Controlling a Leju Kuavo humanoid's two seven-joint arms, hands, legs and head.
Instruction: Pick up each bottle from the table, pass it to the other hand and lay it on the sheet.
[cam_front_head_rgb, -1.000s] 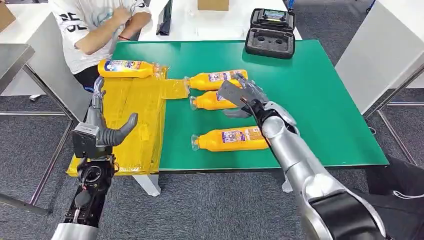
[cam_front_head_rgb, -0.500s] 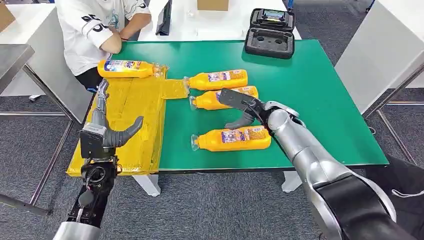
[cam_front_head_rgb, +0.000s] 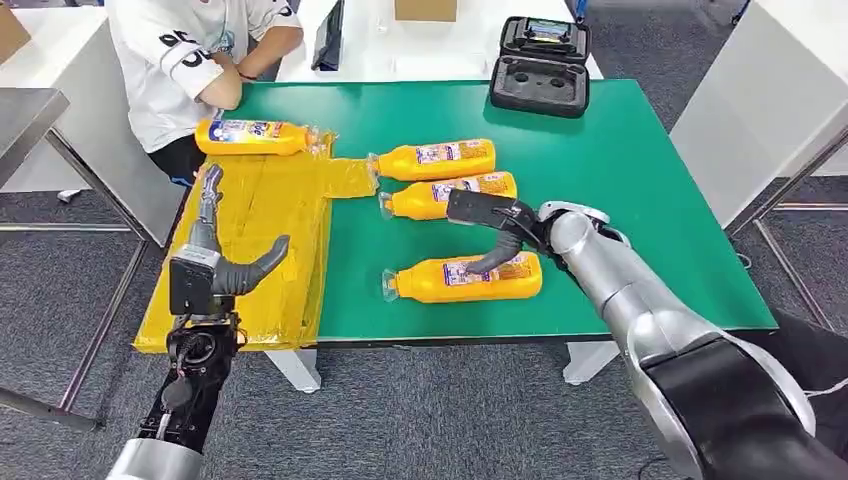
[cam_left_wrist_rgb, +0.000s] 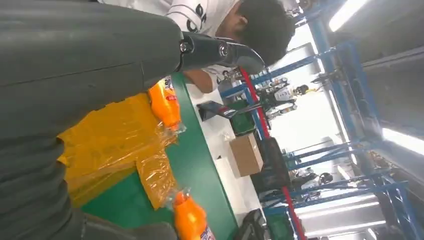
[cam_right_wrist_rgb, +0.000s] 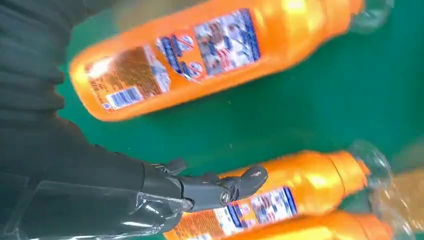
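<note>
Three orange bottles lie on the green table (cam_front_head_rgb: 640, 170): the nearest bottle (cam_front_head_rgb: 465, 278) (cam_right_wrist_rgb: 200, 55), a middle bottle (cam_front_head_rgb: 440, 195) (cam_right_wrist_rgb: 285, 195) and a far bottle (cam_front_head_rgb: 435, 158). A fourth bottle (cam_front_head_rgb: 250, 135) (cam_left_wrist_rgb: 165, 102) rests at the far end of the yellow sheet (cam_front_head_rgb: 255, 240) (cam_left_wrist_rgb: 110, 145). My right hand (cam_front_head_rgb: 490, 225) (cam_right_wrist_rgb: 210, 190) hovers open just above the nearest bottle, thumb curved down toward its label, holding nothing. Over the sheet's near left part my left hand (cam_front_head_rgb: 215, 255) stands open, fingers pointing away and thumb out.
A person in a white shirt (cam_front_head_rgb: 190, 60) sits at the table's far left corner, arms folded by the sheet. A black case (cam_front_head_rgb: 542, 68) stands at the far edge, a cardboard box (cam_front_head_rgb: 426, 9) behind it. A white table (cam_front_head_rgb: 760, 90) flanks the right.
My right hand has come from over the middle bottle toward me and now sits over the nearest bottle. My left hand shifted slightly. The person lowered an arm.
</note>
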